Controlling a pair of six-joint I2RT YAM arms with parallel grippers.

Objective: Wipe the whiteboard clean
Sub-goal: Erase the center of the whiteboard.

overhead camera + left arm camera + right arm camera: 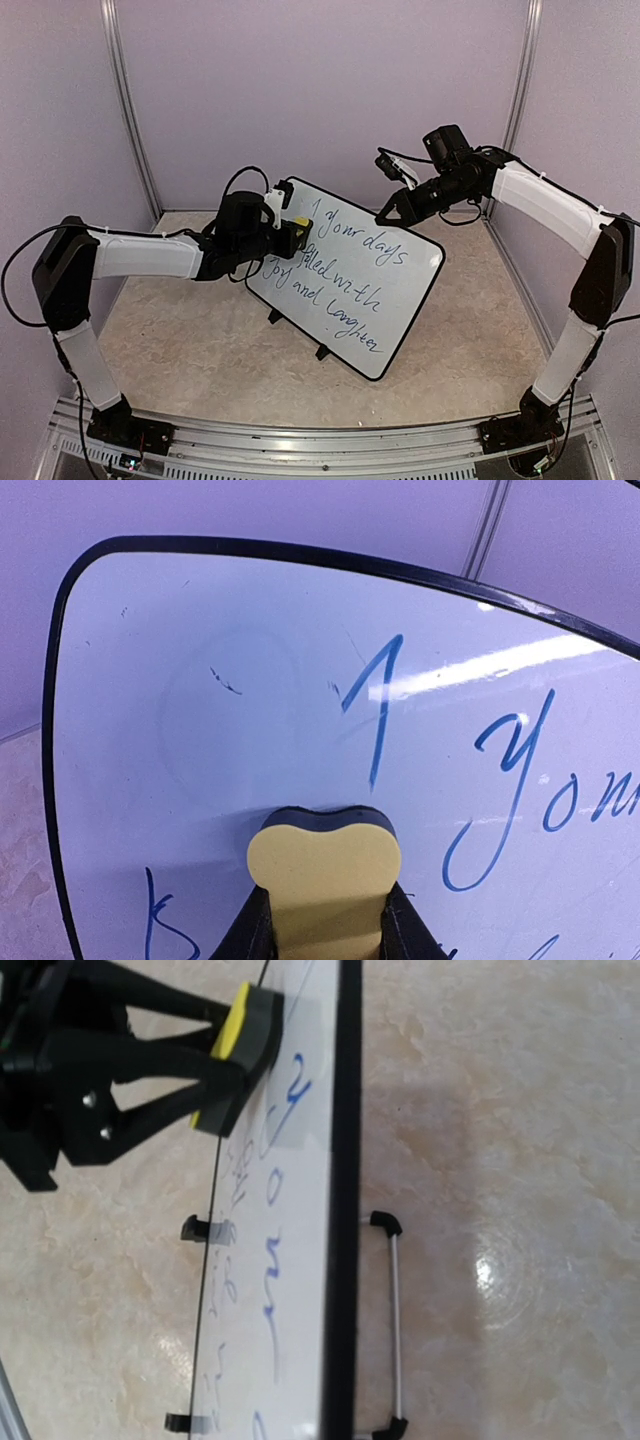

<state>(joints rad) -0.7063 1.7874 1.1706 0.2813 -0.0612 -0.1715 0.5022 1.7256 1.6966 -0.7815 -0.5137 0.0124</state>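
Beige marbled tabletop point(180, 340) is bounded at the near edge by an aluminium rail point(320, 440), where both arm bases are bolted. Somewhat further in, the left gripper point(290, 237) is seen clamped narrowly on a yellow-backed eraser point(325, 870), whose dark felt face is pressed flat against the upper left part of the whiteboard point(400, 300). The whiteboard is stood near the middle of the table, turned diagonally, propped on small black feet point(322, 352) and leaned back on a wire stand point(395, 1330). Blue cursive writing point(345, 285) is spread over most of its face. Only the corner above the eraser appears wiped, with faint ghost marks left. Beyond that, the right gripper point(388, 213) is closed, its tip set at the board's top edge. Whether the frame is pinched or merely touched cannot be told. Lavender walls point(330, 90) close off the back.

The board is judged light and stiff, with a slick face, so it is likely to be slid or tipped backward by wiping pressure. It would best be steadied at the thin black frame along the top edge, never on the written face, while firm, flat strokes are applied with the eraser.
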